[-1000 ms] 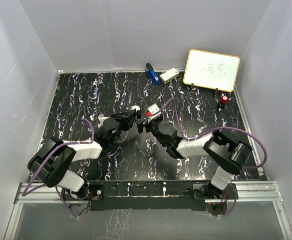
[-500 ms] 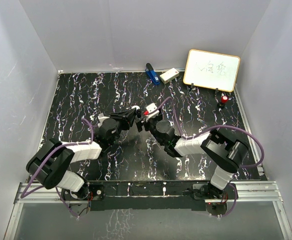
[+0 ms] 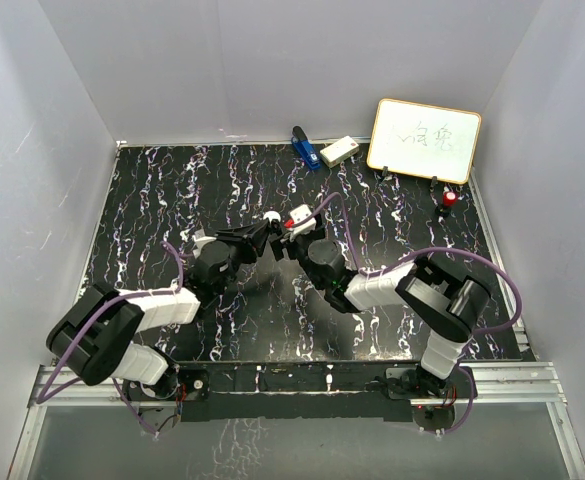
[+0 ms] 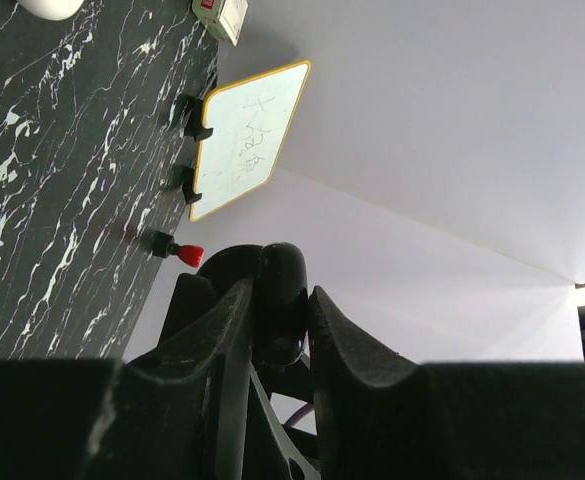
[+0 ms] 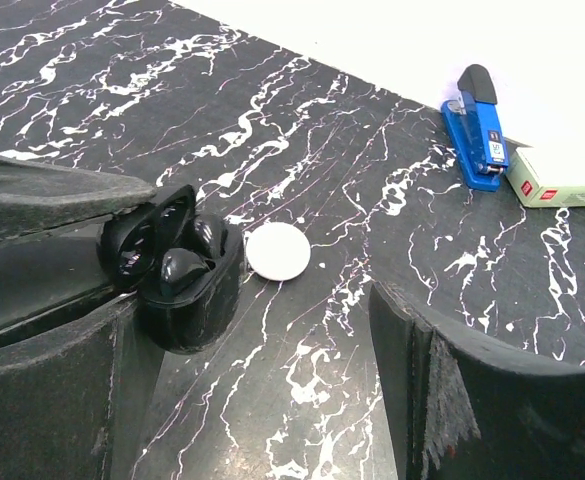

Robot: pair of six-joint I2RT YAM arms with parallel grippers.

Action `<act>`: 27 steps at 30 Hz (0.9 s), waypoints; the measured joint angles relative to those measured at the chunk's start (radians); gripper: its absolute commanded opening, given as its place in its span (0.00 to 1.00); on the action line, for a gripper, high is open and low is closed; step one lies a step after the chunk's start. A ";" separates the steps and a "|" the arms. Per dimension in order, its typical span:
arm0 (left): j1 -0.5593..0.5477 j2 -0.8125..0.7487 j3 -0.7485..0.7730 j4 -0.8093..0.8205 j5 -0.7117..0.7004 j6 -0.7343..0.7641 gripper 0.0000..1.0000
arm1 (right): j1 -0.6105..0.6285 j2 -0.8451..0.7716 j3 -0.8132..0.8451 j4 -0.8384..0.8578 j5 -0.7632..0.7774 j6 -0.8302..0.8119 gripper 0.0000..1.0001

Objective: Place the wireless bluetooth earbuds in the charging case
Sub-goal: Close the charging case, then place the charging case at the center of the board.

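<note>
Black charging case (image 5: 185,292), one; white puck (image 5: 278,251), one.

We see a black tabletop (image 3: 172,190) veined with white marbling, closed in by plain pale grey walls (image 3: 272,60) under soft, even light. Behind the whiteboard (image 3: 424,140) two walls meet; far from it, an aluminium rail (image 3: 292,378) lines the table's opposite edge.

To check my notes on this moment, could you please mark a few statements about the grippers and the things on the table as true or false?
1. The left gripper is shut on the black charging case. True.
2. The charging case's lid is closed. False: it stands open.
3. The right gripper is shut. False: its jaws stand wide open, holding nothing.
4. A white round puck lies on the table. True.
5. The stapler is red. False: it is blue.
</note>
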 measured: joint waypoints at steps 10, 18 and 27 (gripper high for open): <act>-0.004 -0.026 -0.014 -0.004 -0.005 -0.001 0.00 | -0.018 -0.012 -0.014 0.004 0.085 -0.041 0.80; 0.008 -0.047 -0.065 -0.019 -0.014 0.025 0.00 | -0.051 -0.166 -0.074 -0.086 0.190 -0.032 0.83; 0.138 -0.107 -0.077 -0.173 0.062 0.278 0.00 | -0.059 -0.389 -0.105 -0.293 0.199 0.100 0.83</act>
